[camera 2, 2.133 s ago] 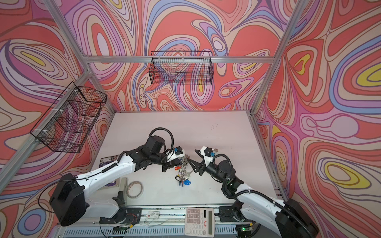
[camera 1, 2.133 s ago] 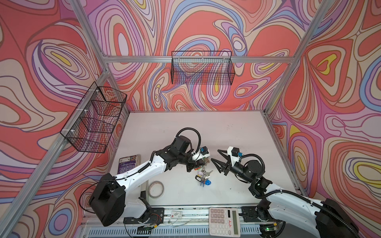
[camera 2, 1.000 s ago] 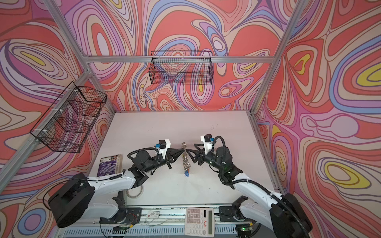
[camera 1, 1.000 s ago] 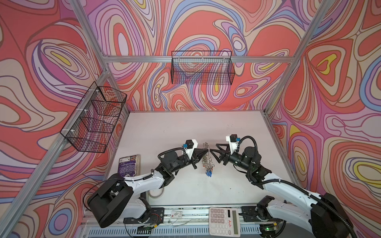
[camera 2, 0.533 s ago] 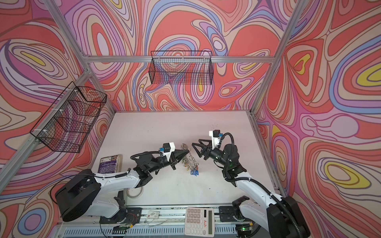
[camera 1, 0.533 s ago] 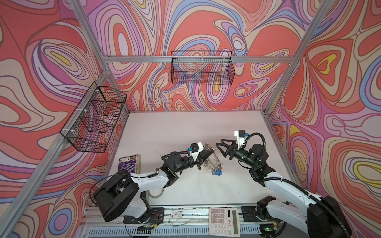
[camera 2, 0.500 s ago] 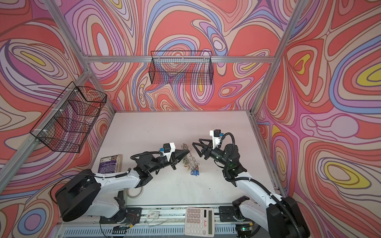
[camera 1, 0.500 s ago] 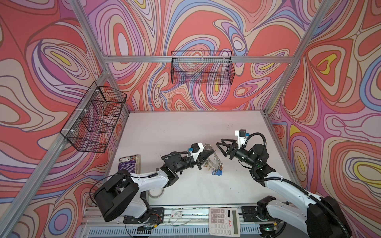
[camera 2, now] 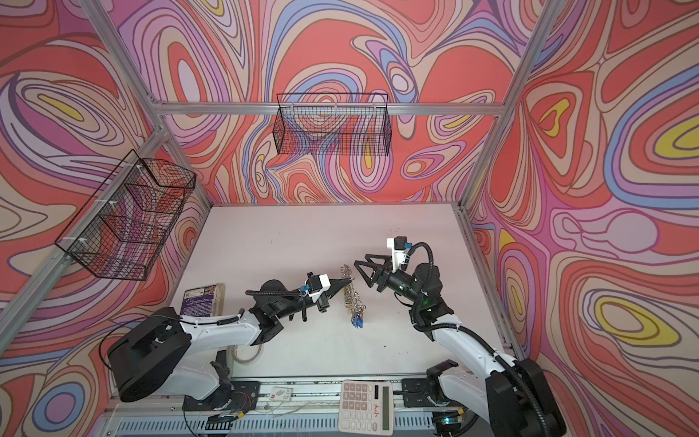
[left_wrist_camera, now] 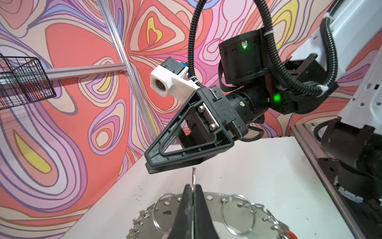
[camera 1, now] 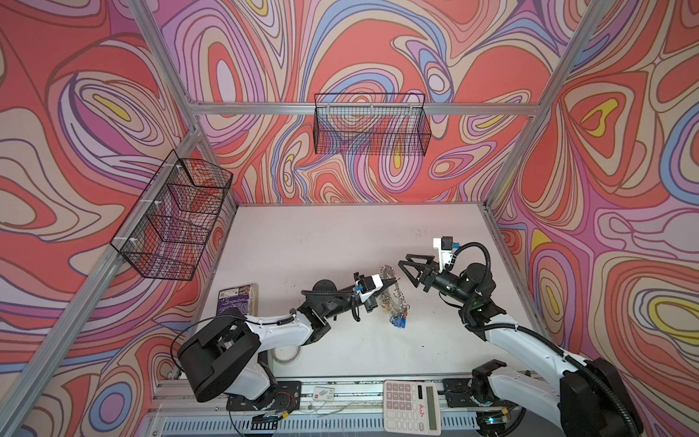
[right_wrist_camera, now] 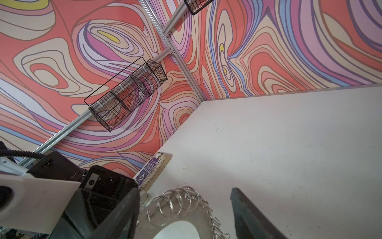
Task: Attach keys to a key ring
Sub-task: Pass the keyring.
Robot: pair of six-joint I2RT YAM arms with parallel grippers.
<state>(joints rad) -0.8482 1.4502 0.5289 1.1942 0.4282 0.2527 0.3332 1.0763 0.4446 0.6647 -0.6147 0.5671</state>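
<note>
My left gripper (camera 1: 395,280) (camera 2: 351,280) (left_wrist_camera: 192,196) is shut on a small split ring at the rim of the key ring (camera 1: 389,289) (camera 2: 348,289), a flat silver disc held above the table. The disc (left_wrist_camera: 208,209) is fringed with split rings. Several keys hang from its low side, with a blue tag (camera 1: 397,321) (camera 2: 357,321) and a red tag (camera 1: 404,312). My right gripper (camera 1: 403,265) (camera 2: 359,264) (right_wrist_camera: 184,188) stands open just right of the disc (right_wrist_camera: 192,215), its fingers apart on either side and touching nothing.
A purple book (camera 1: 238,299) lies at the table's left edge, with a beige tape roll (camera 1: 285,353) nearer the front. A calculator (camera 1: 412,405) sits on the front rail. Wire baskets hang on the left wall (camera 1: 177,215) and the back wall (camera 1: 372,128).
My left gripper has carried the key ring to the right and turned it more face-on. The right gripper has moved toward the back wall, still open.
</note>
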